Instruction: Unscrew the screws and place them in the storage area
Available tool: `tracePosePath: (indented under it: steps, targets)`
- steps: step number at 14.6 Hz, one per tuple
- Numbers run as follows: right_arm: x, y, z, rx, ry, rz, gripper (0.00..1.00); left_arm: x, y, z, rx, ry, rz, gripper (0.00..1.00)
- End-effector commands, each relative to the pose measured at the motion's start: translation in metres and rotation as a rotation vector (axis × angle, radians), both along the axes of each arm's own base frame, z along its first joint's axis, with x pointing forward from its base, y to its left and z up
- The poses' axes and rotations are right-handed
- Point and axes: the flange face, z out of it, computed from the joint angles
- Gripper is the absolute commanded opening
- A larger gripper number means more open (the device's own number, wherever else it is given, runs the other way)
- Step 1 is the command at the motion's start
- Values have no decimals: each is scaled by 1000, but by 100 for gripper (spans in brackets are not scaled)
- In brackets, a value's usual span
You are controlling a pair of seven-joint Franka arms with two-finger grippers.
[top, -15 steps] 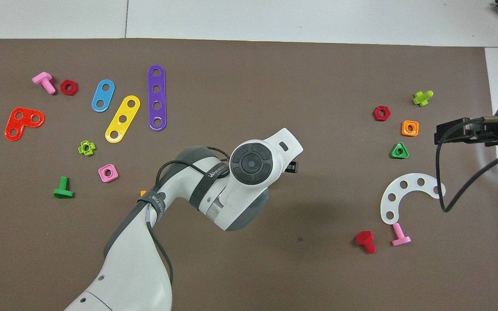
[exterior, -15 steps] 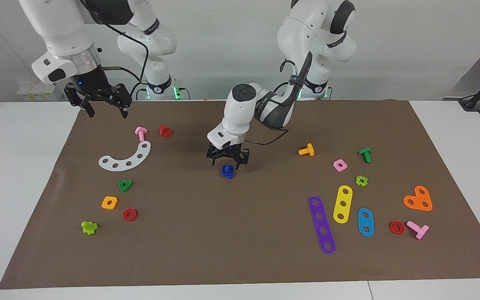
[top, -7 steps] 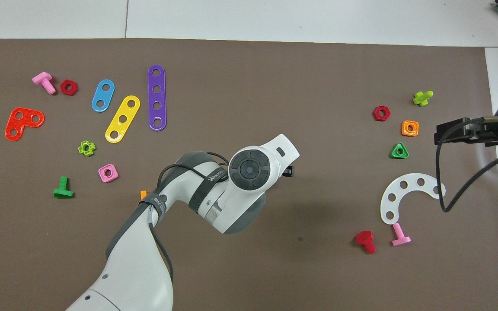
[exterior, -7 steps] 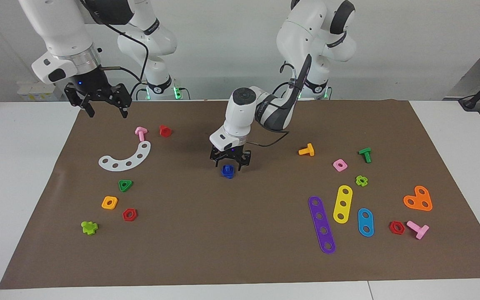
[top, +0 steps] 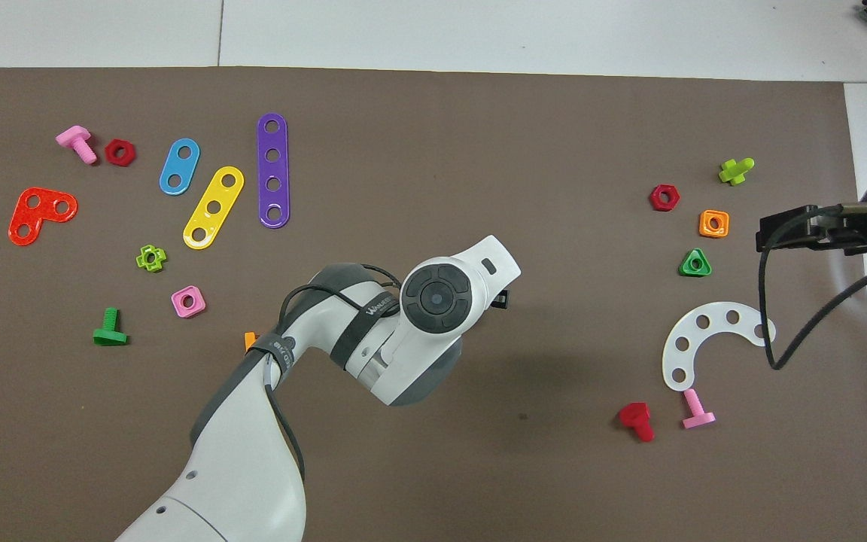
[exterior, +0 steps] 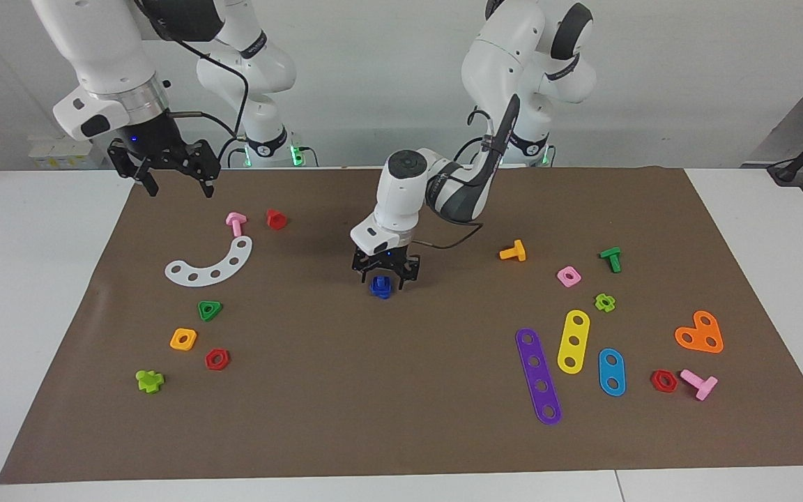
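A small blue screw [exterior: 380, 286] stands in the middle of the brown paper mat [exterior: 401, 404]; a square blue part seems to sit on it, and I cannot tell the two apart. My left gripper [exterior: 383, 281] is low over it, open, with a finger [exterior: 366, 277] on either side. In the overhead view the left wrist [top: 437, 297] hides the screw and the gripper. My right gripper [exterior: 175, 178] waits open and empty, raised over the mat's edge at the right arm's end; it also shows in the overhead view [top: 772, 232]. The mat bears no marked storage outline.
Toward the right arm's end lie a white arc plate [exterior: 212, 263], a pink bolt [exterior: 235, 223], a red bolt [exterior: 276, 219] and several nuts [exterior: 210, 310]. Toward the left arm's end lie an orange bolt [exterior: 514, 252], a purple strip [exterior: 538, 375], a yellow strip [exterior: 574, 341] and other parts.
My left gripper has sunk lower around the blue screw and its fingers have drawn closer together. The right arm has not moved.
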Motion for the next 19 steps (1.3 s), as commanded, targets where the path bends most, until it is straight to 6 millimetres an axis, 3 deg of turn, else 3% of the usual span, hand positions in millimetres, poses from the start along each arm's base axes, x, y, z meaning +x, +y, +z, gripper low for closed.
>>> tracePosePath:
  steps: [1,3,8,12,19]
  targets:
    - [-2,0,0,2,13,22,100,-2,0,-9,17,-28,-17,88]
    - [-2,0,0,2,13,22,100,-1,-3,-16,23,-21,-19,86]
    - [-2,0,0,2,13,22,100,9,-12,4,61,-2,-21,86]
    - [-2,-1,0,2,13,21,100,5,-16,4,77,-4,-37,86]
    - [-1,0,0,2,11,22,100,3,-15,0,82,-1,-38,71]
